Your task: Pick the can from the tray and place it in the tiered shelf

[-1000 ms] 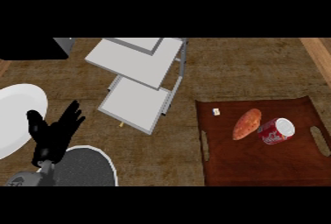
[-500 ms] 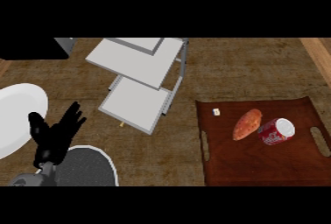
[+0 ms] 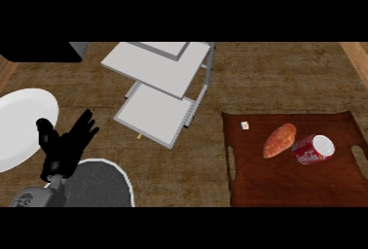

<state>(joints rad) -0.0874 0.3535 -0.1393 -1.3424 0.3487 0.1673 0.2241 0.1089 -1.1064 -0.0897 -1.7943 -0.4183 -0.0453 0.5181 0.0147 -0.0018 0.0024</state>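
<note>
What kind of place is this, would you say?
Most likely a kitchen counter. A brown tray holds a red can and what looks like a sweet potato, a white plate sits at the left, and a tiered shelf stands on the wood-grain top.

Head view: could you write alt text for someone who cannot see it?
A red can lies on a brown tray at the right, beside an orange sweet potato. A grey tiered shelf stands at centre. The robot's open left hand rests at lower left, near a white plate.
</note>
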